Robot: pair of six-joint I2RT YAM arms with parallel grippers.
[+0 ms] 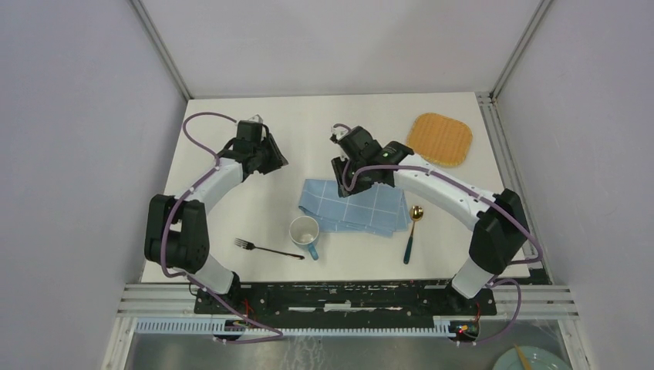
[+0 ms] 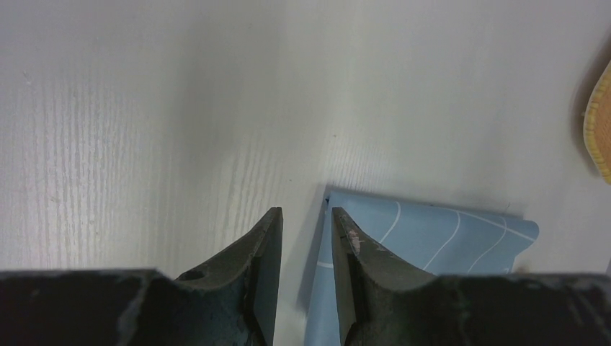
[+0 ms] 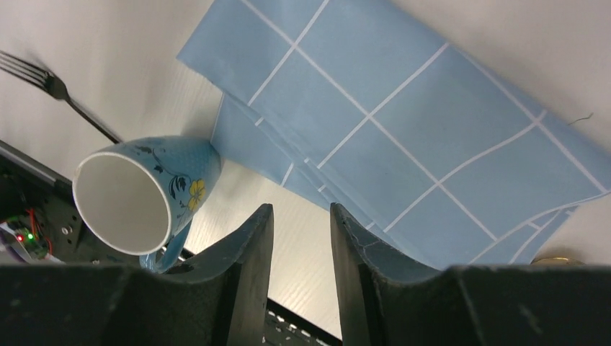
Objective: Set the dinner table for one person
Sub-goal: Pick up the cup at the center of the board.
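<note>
The white dinner table (image 1: pixel 231 208) holds a folded blue checked cloth (image 1: pixel 356 206) at its middle. A blue flowered mug (image 1: pixel 305 235) stands at the cloth's near left corner, with a fork (image 1: pixel 266 249) to its left. A gold spoon with a dark handle (image 1: pixel 411 233) lies right of the cloth. My left gripper (image 1: pixel 278 160) hovers left of the cloth's far corner, jaws narrowly apart and empty (image 2: pixel 306 213). My right gripper (image 1: pixel 345 186) hangs over the cloth's far edge, jaws narrowly apart and empty (image 3: pixel 301 209). The right wrist view shows the mug (image 3: pixel 137 194), fork (image 3: pixel 50 86) and cloth (image 3: pixel 389 108).
A woven tan placemat (image 1: pixel 439 139) lies at the far right corner; its edge shows in the left wrist view (image 2: pixel 599 122). The black rail (image 1: pixel 347 297) runs along the near edge. A pale green plate (image 1: pixel 532 359) sits below the table at the bottom right.
</note>
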